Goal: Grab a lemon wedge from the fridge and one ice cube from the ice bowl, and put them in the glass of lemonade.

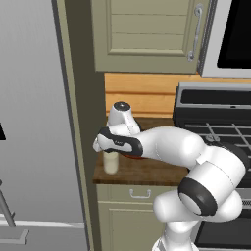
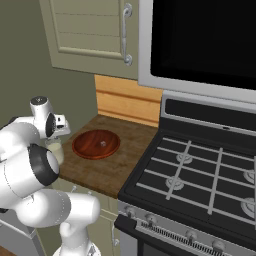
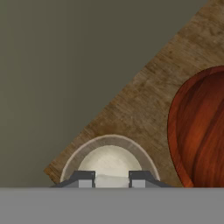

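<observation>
The gripper (image 3: 111,178) hangs straight over the glass of lemonade (image 3: 109,159), its two dark fingertips (image 3: 83,178) a narrow gap apart above the pale liquid; a small pale, whitish piece shows between them, but whether it is an ice cube clamped in the tips or just the liquid below cannot be told. In the left base view the glass (image 1: 111,162) stands at the near left corner of the wooden counter (image 1: 147,171), close to the olive side panel, with the robot's hand directly above it. The ice bowl (image 2: 96,144), a shallow reddish-brown dish, sits on the counter just to the right of the glass (image 2: 55,149), near it but not touching; a tiny pale speck lies in its middle. The grey fridge (image 1: 34,122) fills the left of the left base view, its door closed. To the right of the counter stands the gas stove (image 2: 200,175), with a microwave above; a beige cabinet hangs above the counter.
</observation>
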